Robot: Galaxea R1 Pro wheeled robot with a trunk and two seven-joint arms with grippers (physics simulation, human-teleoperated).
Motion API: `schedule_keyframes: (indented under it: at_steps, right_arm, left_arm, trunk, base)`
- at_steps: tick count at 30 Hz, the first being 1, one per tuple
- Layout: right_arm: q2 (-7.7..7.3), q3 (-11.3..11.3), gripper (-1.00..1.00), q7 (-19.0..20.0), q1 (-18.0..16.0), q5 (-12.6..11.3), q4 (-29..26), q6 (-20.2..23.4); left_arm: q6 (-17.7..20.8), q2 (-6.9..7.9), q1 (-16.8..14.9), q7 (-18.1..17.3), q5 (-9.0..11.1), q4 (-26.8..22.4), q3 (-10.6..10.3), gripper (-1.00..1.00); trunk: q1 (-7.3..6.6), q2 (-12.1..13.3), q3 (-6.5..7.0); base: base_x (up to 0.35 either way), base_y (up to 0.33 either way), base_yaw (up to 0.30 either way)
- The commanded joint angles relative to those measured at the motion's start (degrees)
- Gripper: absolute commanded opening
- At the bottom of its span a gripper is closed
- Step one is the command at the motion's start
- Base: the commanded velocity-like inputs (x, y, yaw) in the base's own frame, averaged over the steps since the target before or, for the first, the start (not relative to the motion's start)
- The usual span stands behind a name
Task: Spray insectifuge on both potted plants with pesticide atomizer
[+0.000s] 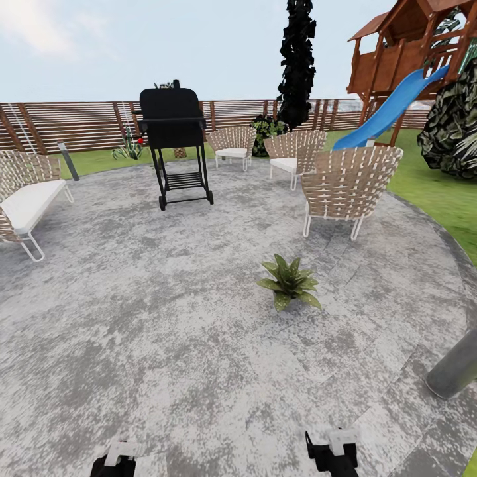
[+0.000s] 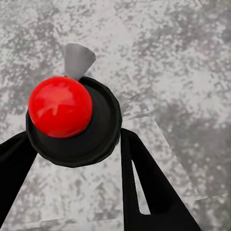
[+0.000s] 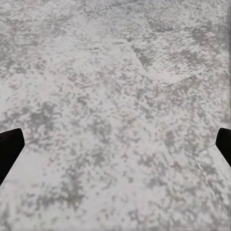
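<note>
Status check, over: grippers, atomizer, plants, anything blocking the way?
Left gripper shut on atomizer, red top up. Right gripper open, over bare patio. One potted plant ahead on the stone, path to it open. Grey post at right.

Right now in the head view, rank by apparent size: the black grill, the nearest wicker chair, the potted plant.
1. black grill
2. nearest wicker chair, close to the grill, so unsure
3. potted plant, clearly smallest
</note>
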Motion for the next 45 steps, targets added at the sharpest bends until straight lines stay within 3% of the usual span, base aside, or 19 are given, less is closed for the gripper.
schedule_keyframes:
  at_steps: [1,5,6,7,9,15,26,45]
  right_arm:
    - [-0.01,0.04,1.00,-0.39,-0.02,0.47,0.04,-0.13]
    - [-0.01,-0.01,1.00,-1.09,0.00,0.33,0.05,-0.23]
    - [-0.01,-0.02,1.00,-2.76,0.00,0.32,0.05,-0.23]
    - [0.04,0.07,1.00,-7.52,0.00,0.32,0.05,-0.17]
    - [0.13,0.20,1.00,-8.99,0.00,0.37,0.05,-0.13]
    - [0.34,0.31,1.00,-9.13,0.00,0.40,0.13,-0.10]
    - [0.59,0.32,1.00,-9.07,0.08,0.45,0.22,-0.10]
    - [0.69,0.33,1.00,-9.02,0.44,0.49,0.22,-0.11]
  left_arm:
    - [-0.17,0.02,-0.03,-0.11,-0.20,0.04,0.40,-1.00]
    - [-0.29,0.07,-0.03,-0.11,2.69,0.04,0.38,-1.00]
    - [-0.30,0.10,-0.03,-0.11,3.19,0.04,0.38,-1.00]
    - [-0.31,-0.01,-0.03,-0.15,3.43,0.04,0.31,-1.00]
    - [-0.31,0.01,-0.03,-0.12,3.51,0.04,0.32,-1.00]
    - [-0.21,0.04,0.02,-0.03,3.54,0.04,0.37,-1.00]
    - [-0.16,0.04,0.06,-0.02,3.59,0.06,0.34,-1.00]
    - [-0.14,-0.05,0.06,-0.02,3.54,0.05,0.29,-1.00]
  trunk:
    - [-0.01,-0.02,-0.08]
    - [-0.01,-0.02,-0.29]
    - [-0.01,-0.02,-0.35]
    - [-0.01,-0.02,-0.38]
    - [-0.01,-0.02,-0.45]
    - [-0.01,-0.02,-0.64]
    - [-0.01,-0.02,-0.95]
    - [-0.01,-0.02,-0.95]
  base:
    - [0.000,0.000,0.080]
    - [0.000,0.000,0.173]
    - [0.000,0.000,0.229]
    - [0.000,0.000,0.265]
    - [0.000,0.000,0.270]
    - [0.000,0.031,0.273]
    - [0.027,0.282,0.274]
    - [0.179,0.210,0.281]
